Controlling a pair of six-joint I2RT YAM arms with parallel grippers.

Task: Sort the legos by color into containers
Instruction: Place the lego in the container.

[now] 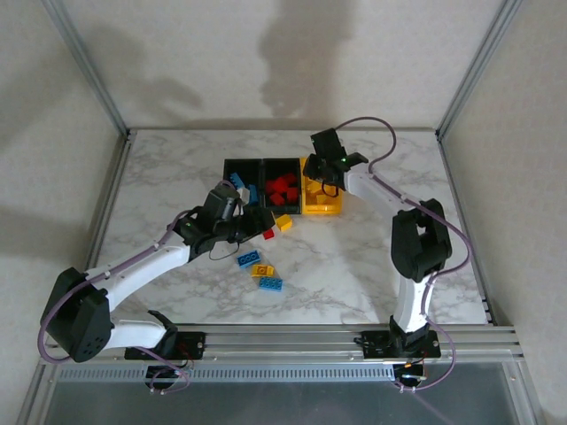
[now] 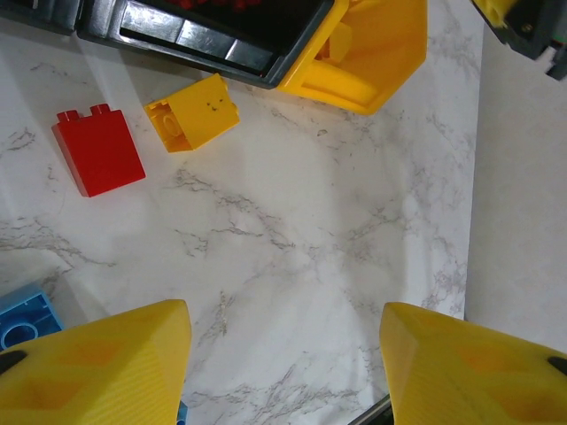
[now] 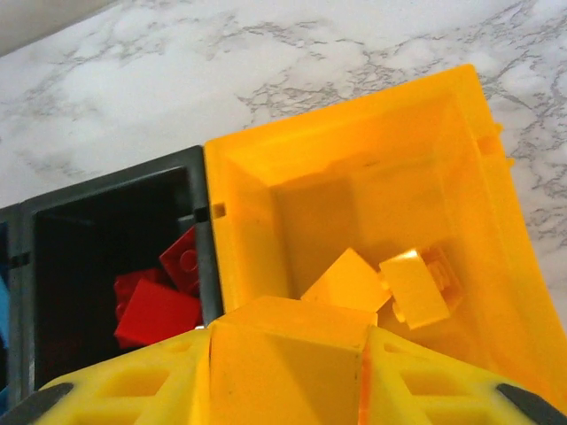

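Note:
Three joined containers stand at the table's back: a black one [image 1: 237,165] with light blue legos, a black one [image 1: 282,163] with red legos [image 3: 158,308], and a yellow one [image 1: 322,209]. My right gripper [image 1: 324,177] hangs over the yellow container [image 3: 257,177], shut on a yellow lego [image 3: 292,323]. Two yellow legos [image 3: 347,280] lie inside it. My left gripper [image 2: 283,354] is open over bare marble, nothing between its fingers. A red lego [image 2: 97,150] and a yellow lego [image 2: 191,113] lie ahead of it, just in front of the containers.
More loose legos lie nearer the arms: a blue one [image 1: 248,258], a yellow one [image 1: 262,270] and another blue one [image 1: 270,283]. A blue lego [image 2: 22,323] sits beside my left finger. Metal frame posts and walls border the table.

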